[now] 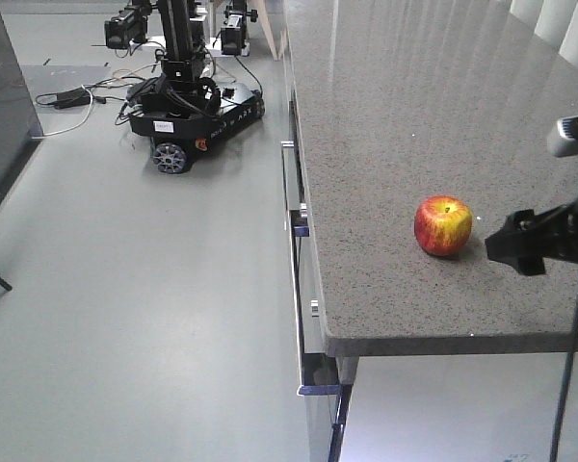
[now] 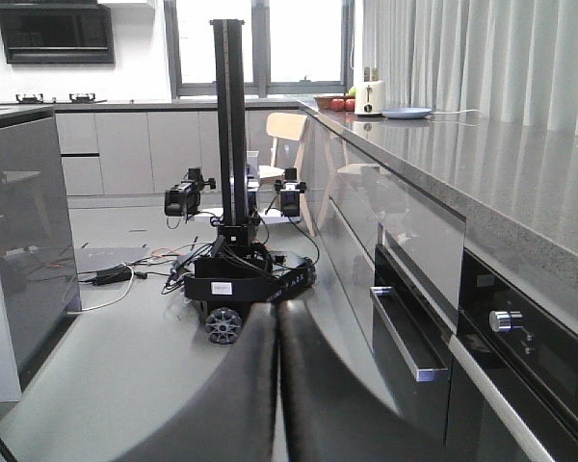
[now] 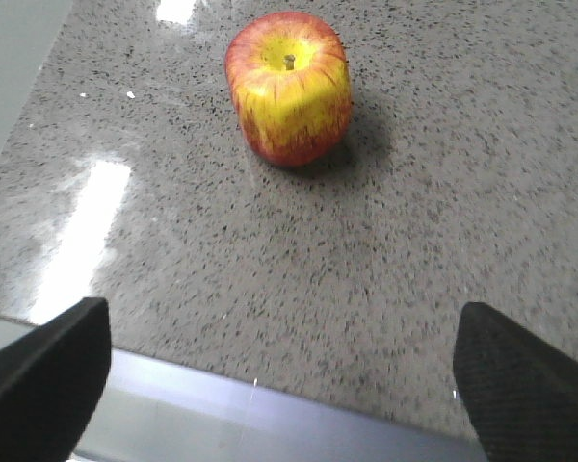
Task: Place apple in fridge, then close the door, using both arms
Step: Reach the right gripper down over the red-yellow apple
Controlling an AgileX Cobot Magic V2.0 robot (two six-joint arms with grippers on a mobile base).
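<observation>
The apple [image 1: 443, 225] is red with yellow streaks and stands upright on the speckled grey countertop [image 1: 395, 115], near its front edge. In the right wrist view the apple [image 3: 289, 87] lies ahead of my right gripper [image 3: 284, 371], which is open wide and empty, with its fingers [image 3: 48, 371] over the counter's edge. From the front view the right gripper [image 1: 516, 244] hovers just right of the apple, apart from it. My left gripper [image 2: 277, 332] is shut and empty, pointing along the kitchen floor. A tall dark-grey panel [image 2: 19, 241] stands at the left; no fridge interior shows.
A wheeled black robot [image 1: 188, 96] with a tall mast [image 2: 226, 125] stands on the floor ahead, with cables [image 1: 72, 98] beside it. Cabinet drawers with metal handles [image 2: 405, 332] and an oven [image 2: 530, 356] line the counter's side. A chair [image 2: 284, 130] stands further back.
</observation>
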